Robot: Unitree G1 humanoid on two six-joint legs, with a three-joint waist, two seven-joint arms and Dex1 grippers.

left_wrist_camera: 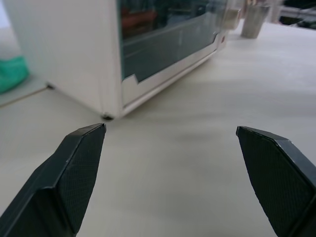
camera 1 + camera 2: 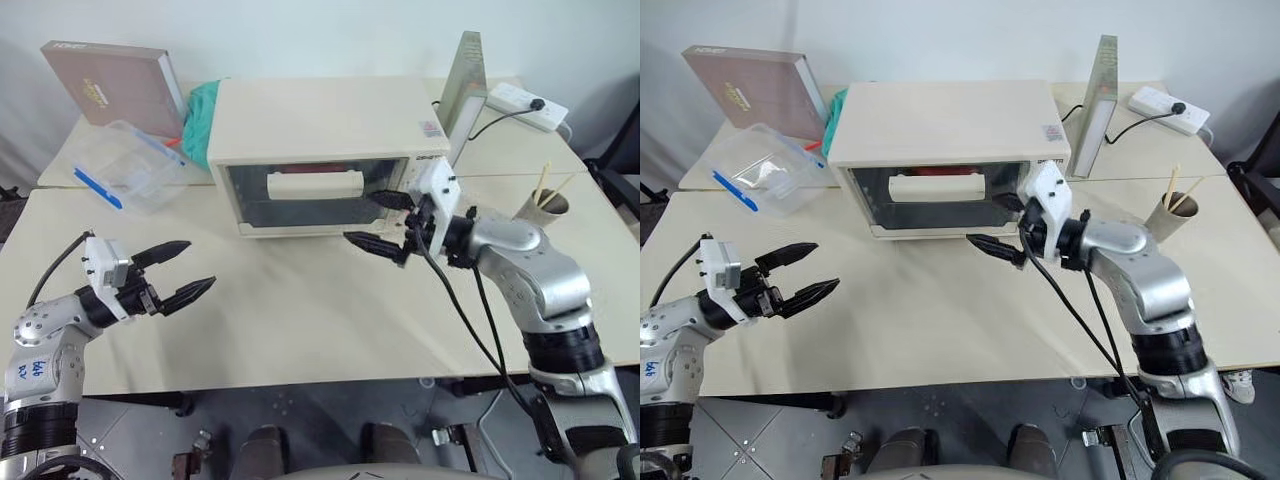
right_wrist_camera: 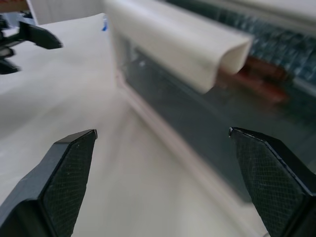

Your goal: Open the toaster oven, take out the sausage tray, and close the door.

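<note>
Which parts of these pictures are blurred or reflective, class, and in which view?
Right wrist view: the door's handle and the red shapes behind the glass are soft, while the fingertips are sharp. Left wrist view: the toaster oven is hazy. Left eye view: the door glass shows pale reflections.

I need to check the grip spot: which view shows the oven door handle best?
The right wrist view: the handle runs large and close above the open right gripper fingers. Both eye views show it whole but small on the shut door. The left wrist view shows mostly the oven's corner.
</note>
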